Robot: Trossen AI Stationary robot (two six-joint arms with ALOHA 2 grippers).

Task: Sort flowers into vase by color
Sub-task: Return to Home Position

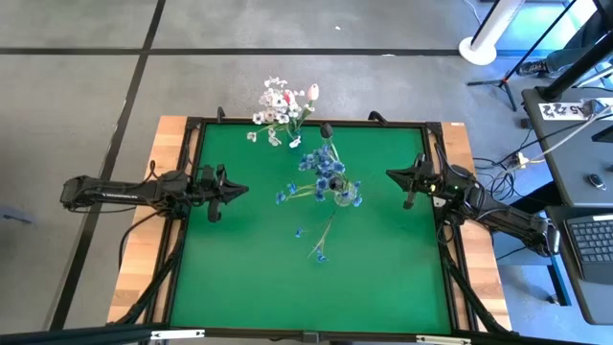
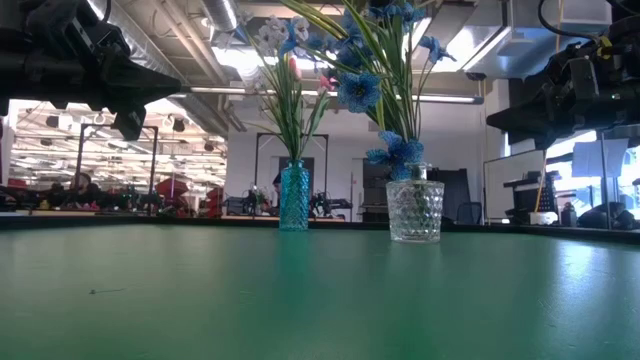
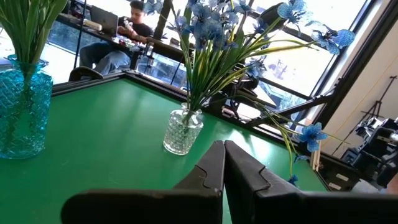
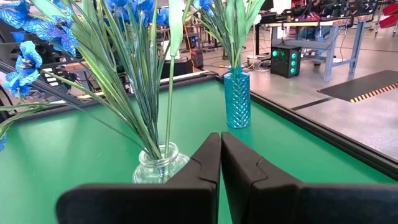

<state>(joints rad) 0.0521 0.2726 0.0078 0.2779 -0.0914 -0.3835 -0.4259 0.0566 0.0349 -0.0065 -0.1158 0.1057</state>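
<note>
A clear glass vase [image 1: 343, 197] [image 2: 415, 210] stands near the middle of the green mat and holds blue flowers [image 1: 324, 165] [image 3: 205, 28]. One blue spray [image 1: 319, 241] bends out of it toward the near edge. A teal vase [image 2: 294, 197] [image 4: 236, 99] stands at the far edge with white and pink flowers [image 1: 281, 103]. My left gripper [image 1: 239, 191] [image 3: 222, 144] hovers shut over the mat's left side, pointing level at the vases. My right gripper [image 1: 393, 173] [image 4: 220, 135] hovers shut over the right side, pointing level at them. Neither holds anything.
A black frame [image 1: 316, 123] borders the mat on a wooden table. Bare mat [image 1: 249, 278] lies toward the near edge. A person [image 3: 134, 28] sits at a desk in the room beyond. A side desk with a laptop [image 1: 589, 240] stands to the right.
</note>
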